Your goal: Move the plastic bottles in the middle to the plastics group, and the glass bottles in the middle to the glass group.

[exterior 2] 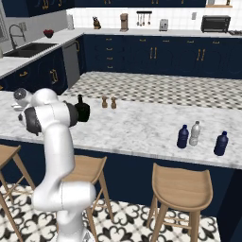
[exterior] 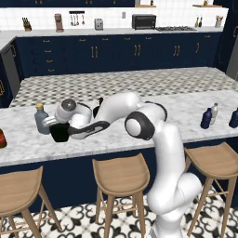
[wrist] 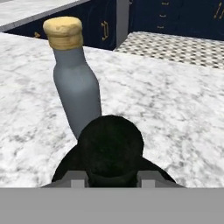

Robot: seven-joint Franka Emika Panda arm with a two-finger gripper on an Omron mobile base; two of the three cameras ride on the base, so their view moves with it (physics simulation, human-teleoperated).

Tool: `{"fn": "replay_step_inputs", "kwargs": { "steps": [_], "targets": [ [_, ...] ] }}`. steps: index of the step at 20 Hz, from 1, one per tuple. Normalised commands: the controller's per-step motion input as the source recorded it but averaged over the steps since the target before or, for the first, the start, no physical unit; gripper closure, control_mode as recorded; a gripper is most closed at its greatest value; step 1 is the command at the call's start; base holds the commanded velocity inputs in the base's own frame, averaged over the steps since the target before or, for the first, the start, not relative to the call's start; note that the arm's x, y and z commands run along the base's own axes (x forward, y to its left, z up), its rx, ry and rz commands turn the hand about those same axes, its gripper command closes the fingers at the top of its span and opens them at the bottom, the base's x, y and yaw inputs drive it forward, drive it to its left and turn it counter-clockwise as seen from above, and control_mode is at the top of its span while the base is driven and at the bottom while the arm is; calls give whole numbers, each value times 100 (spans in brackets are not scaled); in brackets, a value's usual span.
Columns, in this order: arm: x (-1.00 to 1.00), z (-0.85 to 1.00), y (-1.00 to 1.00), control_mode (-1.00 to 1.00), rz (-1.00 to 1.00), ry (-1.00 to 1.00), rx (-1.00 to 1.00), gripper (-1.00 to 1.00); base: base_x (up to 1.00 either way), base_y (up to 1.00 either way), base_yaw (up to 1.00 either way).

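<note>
My gripper (exterior: 55, 126) is shut on a squat glossy black glass bottle (exterior: 59, 133), held by its neck at the left end of the marble counter. In the hand view this black bottle (wrist: 109, 148) sits between my fingertips, right in front of the tall grey bottle with a tan cap (wrist: 76, 92). That grey bottle (exterior: 41, 119) stands just left of the held one, and a reddish-brown bottle (exterior: 1, 138) shows at the left edge. A second black glass bottle (exterior 2: 82, 109) stands mid-counter, partly behind my arm (exterior: 97, 109). A slim dark blue plastic bottle (exterior: 206, 118) stands beside a silver-grey bottle (exterior: 214, 113).
Another dark blue bottle (exterior 2: 220, 143) stands right of the silver-grey bottle (exterior 2: 194, 133). Two small brown shakers (exterior 2: 108, 102) sit near the counter's far edge. Wooden stools (exterior: 120, 176) line the counter's front.
</note>
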Motion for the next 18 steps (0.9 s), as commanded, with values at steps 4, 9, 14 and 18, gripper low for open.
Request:
{"fn": "replay_step_inputs", "kwargs": {
  "steps": [4, 9, 14, 18],
  "targets": [
    [18, -17, 28, -100, 1, -2, 0, 100, 0, 0, 0],
    [1, -27, 3, -100, 2, 0, 0, 100, 0, 0, 0],
    [-24, -36, -47, -100, 4, 0, 0, -100, 0, 0, 0],
    [-9, -17, -24, -100, 2, -2, 0, -100, 0, 0, 0]
  ]
}}
